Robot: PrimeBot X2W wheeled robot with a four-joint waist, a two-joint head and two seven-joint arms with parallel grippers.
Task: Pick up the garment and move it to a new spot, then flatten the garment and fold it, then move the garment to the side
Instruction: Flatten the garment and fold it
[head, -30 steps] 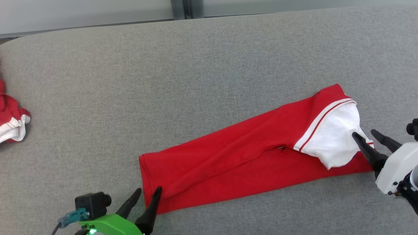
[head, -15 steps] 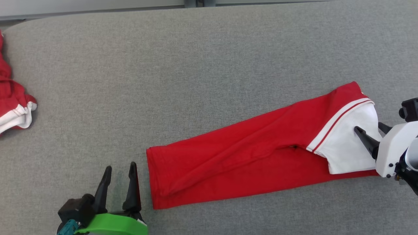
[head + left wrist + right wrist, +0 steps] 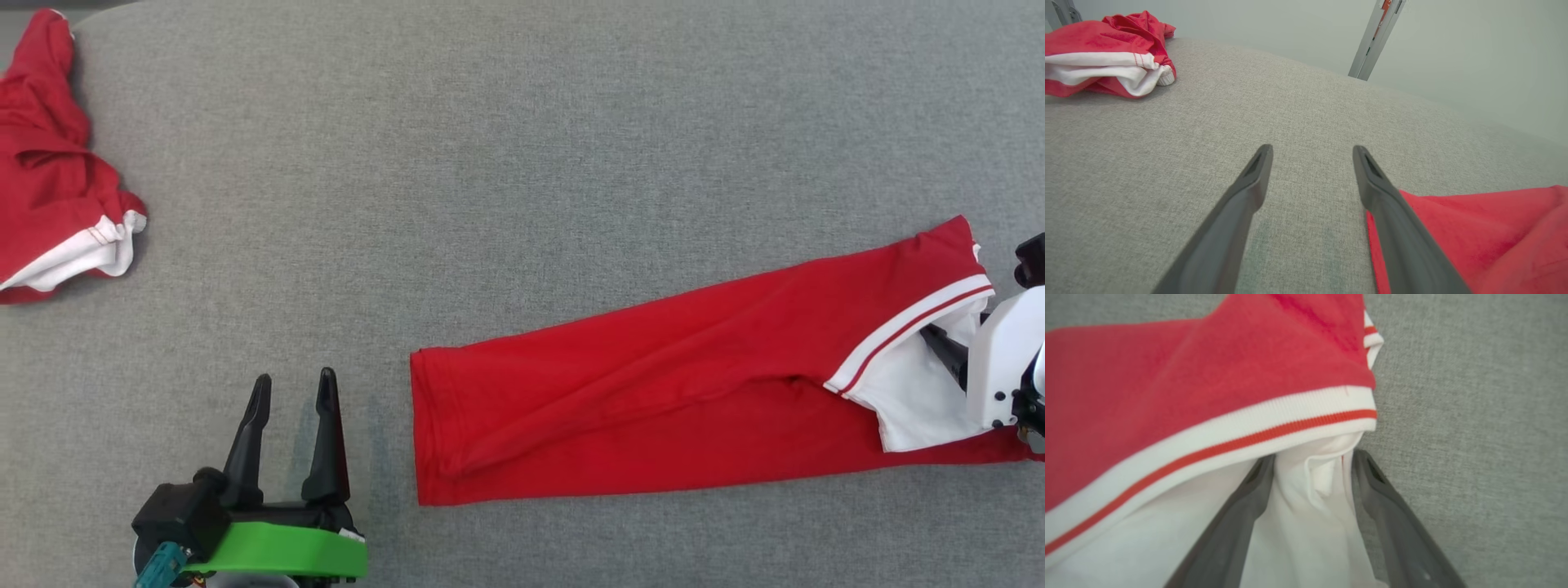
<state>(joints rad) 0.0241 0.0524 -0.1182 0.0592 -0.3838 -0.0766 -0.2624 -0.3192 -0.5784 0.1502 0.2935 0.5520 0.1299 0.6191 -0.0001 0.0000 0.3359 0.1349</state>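
A red garment lies as a long folded strip across the grey cushion, its white part with a red-striped band at the right end. My right gripper is open at that end. In the right wrist view its fingers straddle a raised fold of the white cloth, just below the striped band. My left gripper is held open above the cushion, a short way left of the garment's left hem, holding nothing. In the left wrist view the red hem lies beside the right finger of my left gripper.
A second red and white garment lies crumpled at the far left of the grey cushion; the left wrist view has that crumpled garment at the upper left. A pale wall and a metal post stand behind the cushion.
The head camera has shifted. My left gripper has come off the garment's left corner and now stands apart from it. My right gripper has pushed further into the white cloth under the band.
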